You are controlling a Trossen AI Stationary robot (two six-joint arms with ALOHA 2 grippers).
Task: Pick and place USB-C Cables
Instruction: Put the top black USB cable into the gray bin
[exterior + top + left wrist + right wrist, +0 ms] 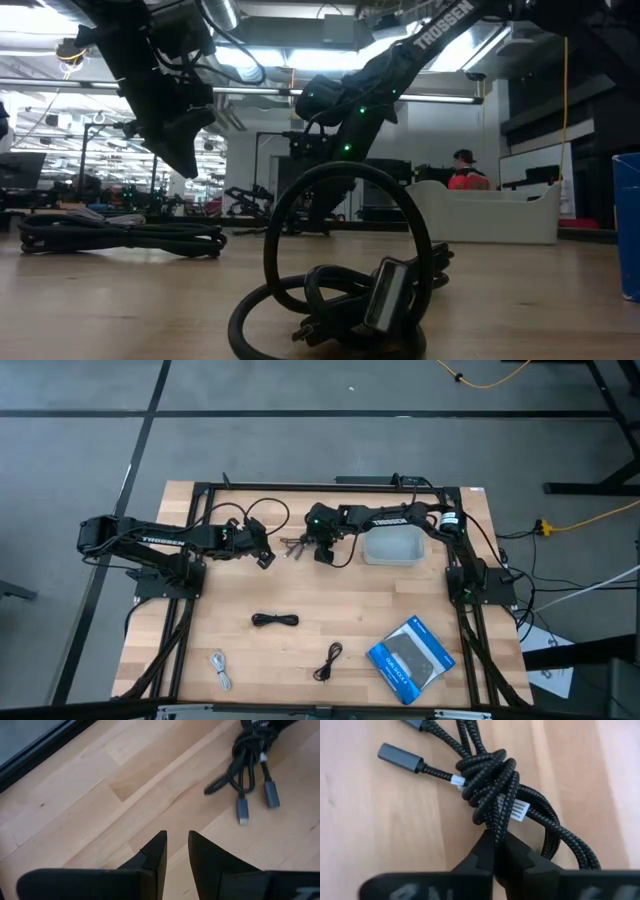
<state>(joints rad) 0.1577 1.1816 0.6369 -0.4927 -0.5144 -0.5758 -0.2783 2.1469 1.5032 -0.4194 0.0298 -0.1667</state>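
**A:** Cables, where's everything sitting? I count four on the wooden table (pixel 320 585).

**B:** Yep. One braided black cable (pixel 492 795) is at the far middle, just left of the grey tray (pixel 393 547), and the right gripper (pixel 499 851) has its fingers clamped on a strand of it. The wrist view shows the knot of cord right at the fingertips, plugs held up off the wood.

**A:** And the left one?

**B:** Left gripper (pixel 176 845) is just left of that same cable, above bare wood, fingers slightly apart, holding nothing. The cable's plugs sit a little beyond its tips.

**A:** The rest?

**B:** Second black cable (pixel 275 620) lies mid-table, a third black cable (pixel 328 661) near the front edge, the whitish cable (pixel 220 668) at the near left. Blue-and-black box (pixel 411 654) is near right.
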